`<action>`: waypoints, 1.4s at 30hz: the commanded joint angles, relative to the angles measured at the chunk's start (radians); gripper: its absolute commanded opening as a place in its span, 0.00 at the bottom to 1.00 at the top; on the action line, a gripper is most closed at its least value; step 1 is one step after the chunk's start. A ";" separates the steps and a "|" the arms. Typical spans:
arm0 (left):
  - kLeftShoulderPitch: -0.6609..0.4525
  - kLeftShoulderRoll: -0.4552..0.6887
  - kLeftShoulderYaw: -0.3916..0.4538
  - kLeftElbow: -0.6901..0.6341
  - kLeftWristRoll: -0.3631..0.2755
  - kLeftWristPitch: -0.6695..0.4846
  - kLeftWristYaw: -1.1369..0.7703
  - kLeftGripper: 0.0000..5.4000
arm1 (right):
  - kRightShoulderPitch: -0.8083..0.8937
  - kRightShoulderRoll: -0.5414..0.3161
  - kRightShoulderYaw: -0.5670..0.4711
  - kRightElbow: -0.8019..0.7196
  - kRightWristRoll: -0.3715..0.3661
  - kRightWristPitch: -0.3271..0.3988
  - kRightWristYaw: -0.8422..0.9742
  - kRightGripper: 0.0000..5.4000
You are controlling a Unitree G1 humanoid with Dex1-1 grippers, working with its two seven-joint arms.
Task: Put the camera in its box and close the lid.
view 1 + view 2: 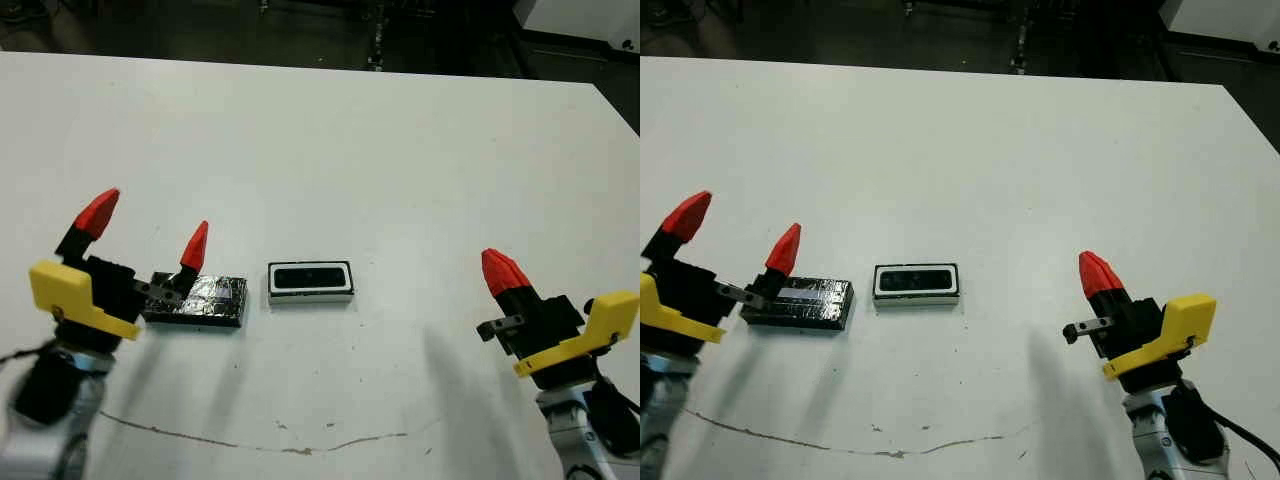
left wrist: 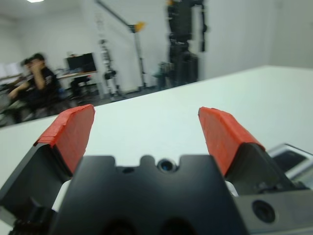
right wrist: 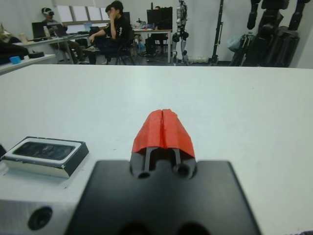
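Observation:
The box (image 1: 310,281), white-sided with a thin black rim, sits lidless at the table's middle. A dark bar, the camera (image 1: 309,278), lies inside it and fills it; the right wrist view shows its glossy face (image 3: 43,150). Just left of the box, the lid (image 1: 200,299), a black slab with a crinkly silvery top, lies flat on the table. My left gripper (image 1: 148,228) is open and hovers over the lid's left end with nothing between its fingers. Well to the right of the box, my right gripper (image 1: 503,272) is shut on nothing, its tips pressed together (image 3: 163,129).
A thin dark scratch line (image 1: 250,440) runs across the white table (image 1: 400,150) near its front edge. Beyond the far edge is dark floor. In the wrist views, people sit at desks (image 3: 115,24) far behind, beside equipment stands.

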State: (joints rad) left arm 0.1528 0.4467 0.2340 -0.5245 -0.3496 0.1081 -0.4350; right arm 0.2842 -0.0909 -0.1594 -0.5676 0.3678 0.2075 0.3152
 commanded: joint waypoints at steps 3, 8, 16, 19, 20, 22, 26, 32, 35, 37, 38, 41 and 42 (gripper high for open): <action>-0.091 0.264 0.054 0.061 -0.117 0.111 -0.282 1.00 | -0.004 -0.001 0.008 0.031 -0.001 -0.026 -0.018 0.00; -0.301 0.517 -0.030 0.257 -0.158 0.159 -0.658 1.00 | -0.003 -0.006 0.014 0.038 -0.010 -0.030 -0.033 0.00; -0.662 0.545 -0.252 0.593 -0.090 -0.006 -1.120 1.00 | 0.003 0.000 0.018 0.050 -0.010 -0.041 -0.048 0.00; -0.715 0.513 -0.294 0.653 -0.094 -0.018 -1.171 1.00 | 0.008 0.002 0.022 0.050 -0.016 -0.050 -0.054 0.00; -0.726 0.508 -0.314 0.667 -0.107 -0.023 -1.177 1.00 | 0.009 0.002 0.024 0.050 -0.016 -0.050 -0.056 0.00; -0.752 0.510 -0.372 0.693 -0.137 -0.047 -1.179 1.00 | 0.010 0.000 0.026 0.051 -0.012 -0.050 -0.055 0.00; -0.772 0.507 -0.438 0.711 -0.161 0.022 -1.179 1.00 | 0.012 -0.004 0.028 0.049 -0.006 -0.041 -0.055 0.00; -0.732 0.478 -0.409 0.681 -0.155 0.140 -1.163 1.00 | 0.018 -0.006 0.032 0.048 -0.008 -0.039 -0.056 0.00; -0.693 0.468 -0.392 0.641 -0.147 0.162 -1.132 1.00 | 0.020 -0.010 0.031 0.048 -0.009 -0.038 -0.054 0.00; -0.664 0.460 -0.381 0.623 -0.150 0.178 -1.114 1.00 | 0.021 -0.012 0.030 0.050 -0.004 -0.035 -0.050 0.00; -0.649 0.456 -0.378 0.616 -0.148 0.180 -1.109 1.00 | 0.022 -0.013 0.030 0.051 -0.003 -0.035 -0.049 0.00; -0.618 0.451 -0.378 0.602 -0.136 0.179 -1.106 1.00 | 0.025 -0.012 0.031 0.049 -0.005 -0.034 -0.053 0.00; -0.614 0.450 -0.378 0.600 -0.132 0.176 -1.109 1.00 | 0.025 -0.010 0.032 0.048 -0.005 -0.033 -0.056 0.00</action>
State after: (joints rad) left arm -0.4797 0.8998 -0.1538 0.0839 -0.5005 0.2840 -1.5431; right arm 0.2951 -0.0892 -0.1235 -0.5231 0.3604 0.1689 0.2656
